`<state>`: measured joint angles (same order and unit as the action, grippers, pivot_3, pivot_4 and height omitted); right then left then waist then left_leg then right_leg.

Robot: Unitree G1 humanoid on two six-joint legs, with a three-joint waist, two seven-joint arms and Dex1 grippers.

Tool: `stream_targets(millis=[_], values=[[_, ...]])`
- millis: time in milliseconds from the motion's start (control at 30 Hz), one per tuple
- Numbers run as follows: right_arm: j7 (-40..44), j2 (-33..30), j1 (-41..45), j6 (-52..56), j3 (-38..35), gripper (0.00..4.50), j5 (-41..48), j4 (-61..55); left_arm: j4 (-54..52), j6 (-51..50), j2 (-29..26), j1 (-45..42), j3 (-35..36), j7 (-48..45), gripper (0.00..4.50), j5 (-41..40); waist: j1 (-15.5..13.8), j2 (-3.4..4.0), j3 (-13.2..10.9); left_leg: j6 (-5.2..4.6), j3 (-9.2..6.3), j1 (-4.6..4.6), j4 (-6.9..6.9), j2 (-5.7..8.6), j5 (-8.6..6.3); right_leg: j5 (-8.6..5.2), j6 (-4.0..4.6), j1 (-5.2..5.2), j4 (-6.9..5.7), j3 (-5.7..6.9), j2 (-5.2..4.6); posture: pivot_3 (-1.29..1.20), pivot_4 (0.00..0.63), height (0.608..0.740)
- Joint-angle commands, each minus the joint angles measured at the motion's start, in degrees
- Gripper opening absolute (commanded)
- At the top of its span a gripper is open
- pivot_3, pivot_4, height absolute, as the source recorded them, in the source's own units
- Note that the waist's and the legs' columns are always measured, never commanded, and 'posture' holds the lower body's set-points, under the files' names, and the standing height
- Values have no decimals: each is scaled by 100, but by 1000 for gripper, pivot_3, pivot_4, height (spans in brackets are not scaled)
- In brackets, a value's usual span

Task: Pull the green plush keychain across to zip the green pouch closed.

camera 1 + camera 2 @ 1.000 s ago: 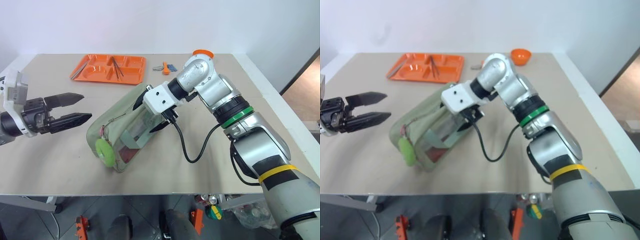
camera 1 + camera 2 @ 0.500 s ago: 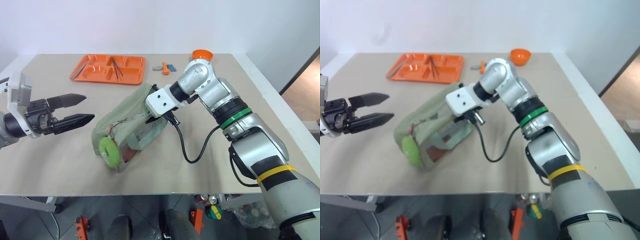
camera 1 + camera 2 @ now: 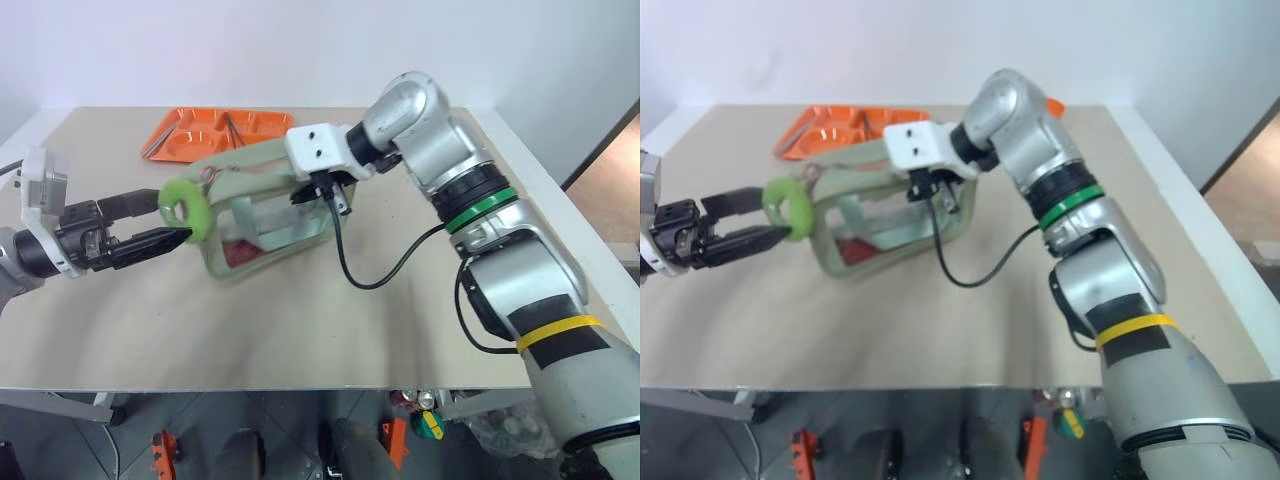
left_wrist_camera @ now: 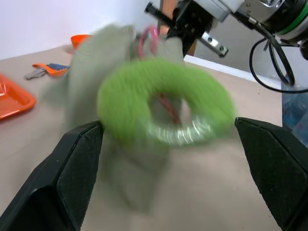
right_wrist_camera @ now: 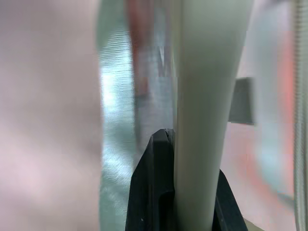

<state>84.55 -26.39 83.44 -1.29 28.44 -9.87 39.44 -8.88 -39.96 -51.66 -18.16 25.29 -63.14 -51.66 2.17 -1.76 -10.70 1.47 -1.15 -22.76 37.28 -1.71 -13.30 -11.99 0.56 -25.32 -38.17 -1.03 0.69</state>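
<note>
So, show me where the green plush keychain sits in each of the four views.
Left eye view: green plush keychain at the pouch's left end, between the open left gripper's fingers.
Right eye view: same spot.
Left wrist view: centre, between the black fingers.
Right wrist view: cannot make it out.
Shared landmark: orange tray.

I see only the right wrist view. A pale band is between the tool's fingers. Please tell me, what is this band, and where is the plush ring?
Observer: The right tool is shut on the strap of the green pouch.
Operator: And the ring?
Observer: The green plush keychain hangs at the pouch's end nearest the left arm.
Operator: Has the left tool taken it?
Observer: No. The left tool is open, with the ring between its fingers in the left wrist view.
</note>
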Motion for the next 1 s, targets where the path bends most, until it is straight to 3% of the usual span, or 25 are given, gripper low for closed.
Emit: stream_targets(millis=[33,367,700,1000], values=[[323,-301,-92,136,-114,16,-26,-763,-201,36,-2,-11,212,56,4500,-124,1,0,0,1,1,0,0,0,-1,0,0,-1,0,-1,0,0,150,740],[596,-822,-527,1760,66,16,-368,-1656,-214,57,51,-28,183,140,4500,-232,45,3,-2,6,2,0,1,-7,-4,0,8,-8,-5,-3,12,0,150,740],[785,-219,-187,3690,265,16,-81,-1960,-208,51,98,-36,164,178,4500,-238,60,4,-2,6,2,1,2,-9,-4,1,9,-7,-5,-3,14,0,150,740],[464,188,-104,4196,406,16,132,-1885,-354,35,105,164,319,290,4500,-333,48,3,-2,6,-4,-3,1,-10,-4,-2,15,-8,-5,5,12,0,150,740]])
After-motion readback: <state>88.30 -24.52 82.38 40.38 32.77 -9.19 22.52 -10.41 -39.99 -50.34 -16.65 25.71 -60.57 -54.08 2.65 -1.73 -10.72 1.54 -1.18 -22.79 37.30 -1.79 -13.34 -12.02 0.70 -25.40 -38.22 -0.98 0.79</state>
